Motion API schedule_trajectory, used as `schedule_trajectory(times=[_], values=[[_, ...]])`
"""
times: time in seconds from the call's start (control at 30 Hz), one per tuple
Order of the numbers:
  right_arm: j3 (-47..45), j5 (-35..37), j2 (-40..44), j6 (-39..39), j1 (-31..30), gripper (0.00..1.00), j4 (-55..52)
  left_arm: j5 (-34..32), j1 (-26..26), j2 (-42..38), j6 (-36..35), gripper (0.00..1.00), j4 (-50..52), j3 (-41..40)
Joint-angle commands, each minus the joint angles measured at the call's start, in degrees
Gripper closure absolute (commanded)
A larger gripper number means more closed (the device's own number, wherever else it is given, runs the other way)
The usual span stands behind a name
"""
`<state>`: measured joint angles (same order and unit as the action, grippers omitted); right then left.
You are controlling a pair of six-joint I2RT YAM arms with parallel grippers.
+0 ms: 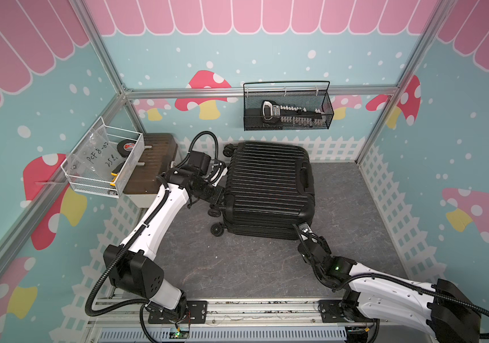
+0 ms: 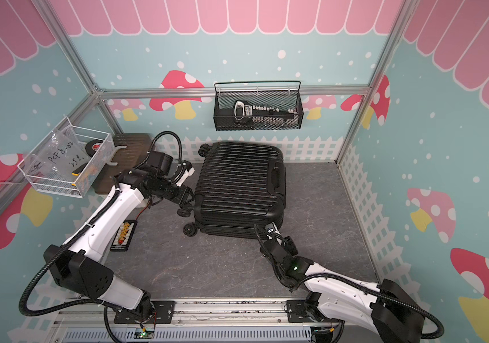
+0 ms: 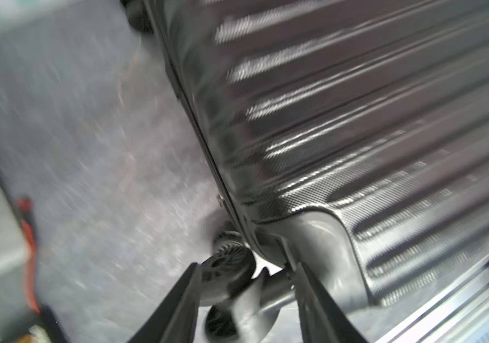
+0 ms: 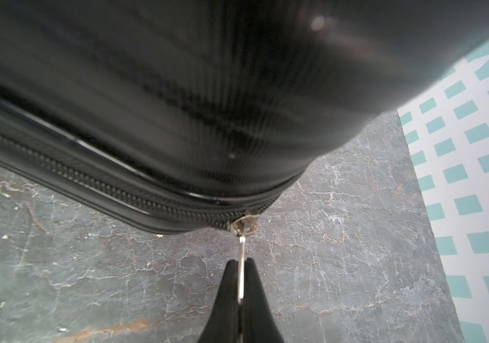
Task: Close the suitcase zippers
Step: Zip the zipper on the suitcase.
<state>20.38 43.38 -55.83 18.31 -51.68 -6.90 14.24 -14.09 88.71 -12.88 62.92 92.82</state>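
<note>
The black ribbed suitcase (image 1: 267,184) (image 2: 237,184) lies flat on the grey table top in both top views. Its zipper track (image 4: 118,190) runs along the seam, meshed up to a metal slider (image 4: 244,224) at the near right corner. My right gripper (image 4: 240,262) (image 1: 304,230) is shut on the thin metal zipper pull (image 4: 241,249) hanging from that slider. My left gripper (image 3: 246,276) (image 1: 218,200) is at the suitcase's left side. Its jaws stand apart around a double wheel (image 3: 228,264). That wrist view is blurred.
A beige box with a brown lid (image 1: 154,160) stands at the back left behind a white wire basket (image 1: 106,160). A black mesh basket (image 1: 287,110) hangs on the back wall. A small black tray (image 2: 124,234) lies near the left arm. An aluminium rail (image 1: 237,308) edges the front.
</note>
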Motion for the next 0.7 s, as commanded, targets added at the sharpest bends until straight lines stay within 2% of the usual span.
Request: schedule_trajectory(times=[0.0, 0.17, 0.23, 0.33, 0.43, 0.57, 0.67], values=[[2.47, 0.40, 1.52, 1.05, 0.35, 1.00, 4.79, 7.84, 3.60, -0.14, -15.26, 0.42, 1.68, 2.95], [2.21, -0.31, 1.60, 1.04, 0.57, 1.00, 5.04, 11.19, 6.62, -0.51, -38.69, 0.42, 3.59, -0.80], [1.85, -0.22, 1.61, 0.86, 0.68, 1.00, 5.66, 13.40, 8.11, 0.65, -43.66, 0.42, 6.07, -0.32], [1.50, -0.31, 1.34, 0.94, 0.96, 1.00, 6.41, 20.83, 11.32, 2.58, -53.13, 0.41, 13.50, 1.16], [1.42, -0.72, 1.25, 0.94, 1.06, 1.00, 6.47, 21.70, 11.81, 2.74, -57.94, 0.41, 14.16, -0.04], [1.28, -1.09, 1.17, 0.85, 1.32, 1.00, 6.78, 21.12, 11.81, 4.99, -59.18, 0.39, 13.60, 0.14], [1.24, -1.36, 1.42, 0.85, 1.41, 1.00, 6.73, 20.14, 11.40, 5.64, -57.42, 0.39, 9.94, -0.71]])
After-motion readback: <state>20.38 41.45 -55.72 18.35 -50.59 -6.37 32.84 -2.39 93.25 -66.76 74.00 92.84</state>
